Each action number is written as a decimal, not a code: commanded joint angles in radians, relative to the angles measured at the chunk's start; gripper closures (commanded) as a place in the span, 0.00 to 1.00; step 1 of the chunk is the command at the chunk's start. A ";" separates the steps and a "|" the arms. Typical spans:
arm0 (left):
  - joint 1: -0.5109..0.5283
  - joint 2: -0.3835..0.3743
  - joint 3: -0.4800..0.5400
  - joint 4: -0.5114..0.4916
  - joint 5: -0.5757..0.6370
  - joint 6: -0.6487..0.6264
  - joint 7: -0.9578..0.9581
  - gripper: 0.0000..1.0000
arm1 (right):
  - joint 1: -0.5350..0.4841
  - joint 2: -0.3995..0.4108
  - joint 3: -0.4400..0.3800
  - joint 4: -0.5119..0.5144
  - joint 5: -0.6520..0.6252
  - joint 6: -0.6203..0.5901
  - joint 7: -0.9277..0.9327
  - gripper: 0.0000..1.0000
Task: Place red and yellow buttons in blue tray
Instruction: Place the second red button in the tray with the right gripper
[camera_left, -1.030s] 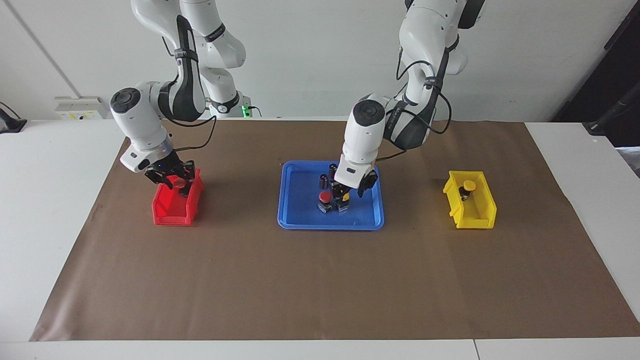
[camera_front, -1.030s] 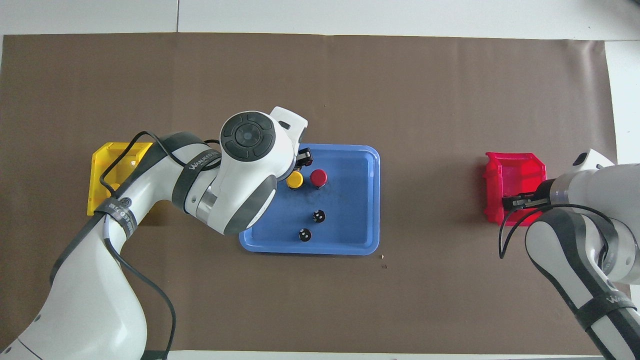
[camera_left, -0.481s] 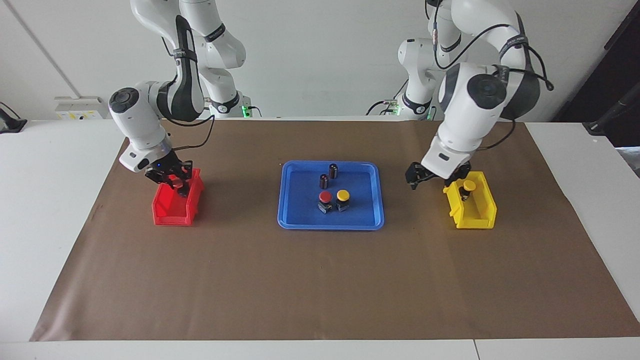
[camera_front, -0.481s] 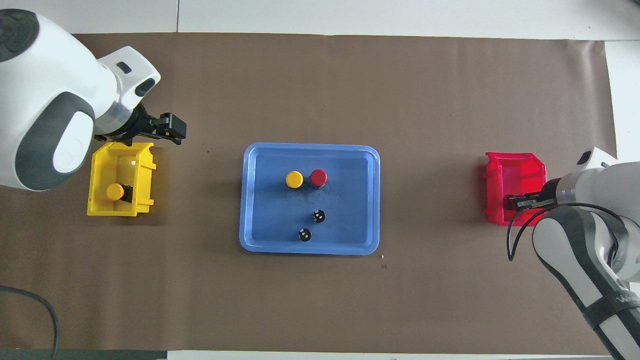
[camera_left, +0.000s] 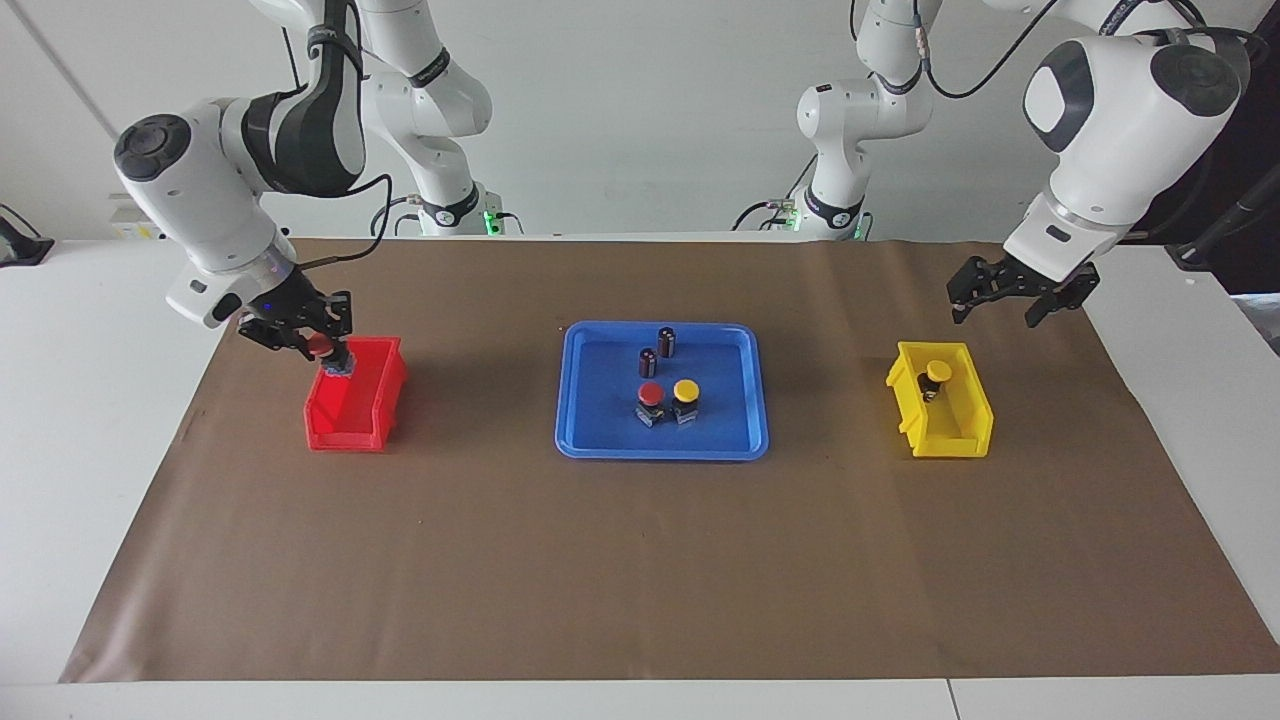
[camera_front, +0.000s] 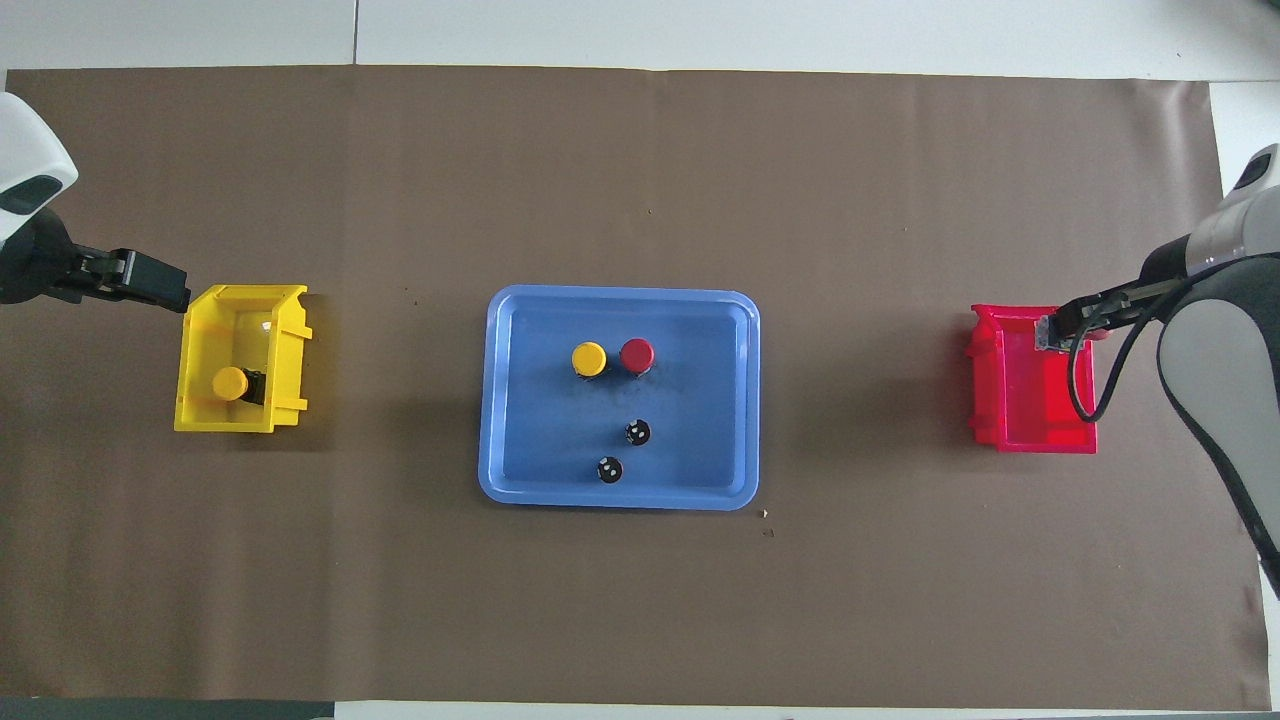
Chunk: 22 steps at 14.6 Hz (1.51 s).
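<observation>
Four small push-buttons with round caps on small black bases make up the task's load. One red-capped button (camera_left: 650, 394) and one yellow-capped button (camera_left: 686, 391) stand upright, just beside each other, in the wide shallow blue plastic tray (camera_left: 590, 435) at the middle of the brown-paper-covered surface (camera_left: 640, 560). A second yellow-capped button (camera_left: 936, 373) sits in the small deep yellow plastic bin (camera_left: 945, 440) toward the left arm's end. The second red-capped button (camera_left: 322, 345) hangs clamped in the closed right gripper (camera_left: 325, 350), over the rim of the small deep red plastic bin (camera_left: 350, 425).

These buttons look light, rigid and unlikely to break. The smooth domed caps would probably slip, so the squarer black base or the neck under the cap seems the surer place to pinch, from above.

The left gripper (camera_left: 1012, 296) hovers with its fingers spread wide and nothing between them, above the surface near the yellow bin.

Two small dark brown cylinders with silvery tops (camera_left: 657, 352) also stand in the tray, nearer the robots than the buttons there.
</observation>
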 joint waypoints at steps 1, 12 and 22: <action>0.022 -0.095 -0.008 -0.255 -0.010 0.220 0.008 0.00 | 0.204 0.078 0.005 0.070 -0.009 0.067 0.323 0.82; 0.082 -0.059 -0.006 -0.469 -0.010 0.464 -0.060 0.29 | 0.483 0.261 0.007 -0.021 -0.015 0.385 0.684 0.78; 0.082 -0.046 -0.006 -0.564 -0.010 0.556 -0.060 0.34 | 0.404 0.226 -0.006 0.057 -0.017 0.266 0.675 0.00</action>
